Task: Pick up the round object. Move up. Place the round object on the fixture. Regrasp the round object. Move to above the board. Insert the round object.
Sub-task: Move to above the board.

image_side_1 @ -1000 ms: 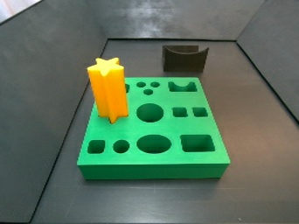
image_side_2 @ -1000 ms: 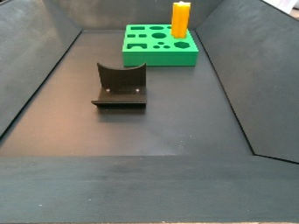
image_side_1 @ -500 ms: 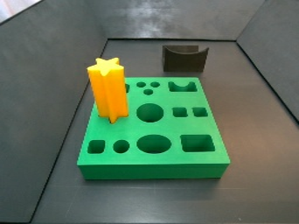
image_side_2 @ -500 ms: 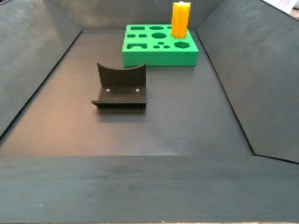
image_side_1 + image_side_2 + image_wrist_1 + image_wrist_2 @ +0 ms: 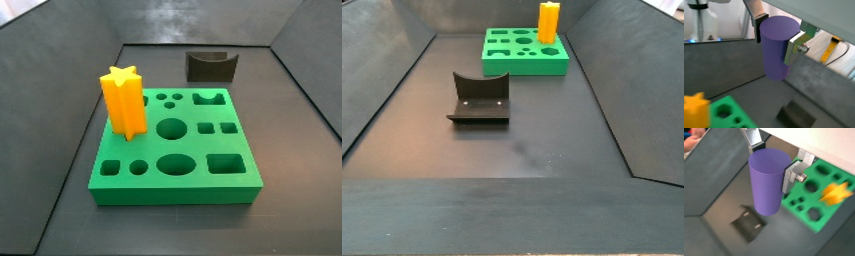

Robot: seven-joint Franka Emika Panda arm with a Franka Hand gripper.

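High above the floor, out of both side views, the gripper (image 5: 775, 36) had its jaws pinching the peg (image 5: 776, 47) near its upper end, so most of the purple body hung free below the fingers (image 5: 791, 176). Such a hold probably suited carrying the peg to the fixture (image 5: 477, 98), whose curved notch could cradle it for a regrasp. Both the fixture and the board (image 5: 174, 146), with the orange post (image 5: 122, 101) in it, lay well below.
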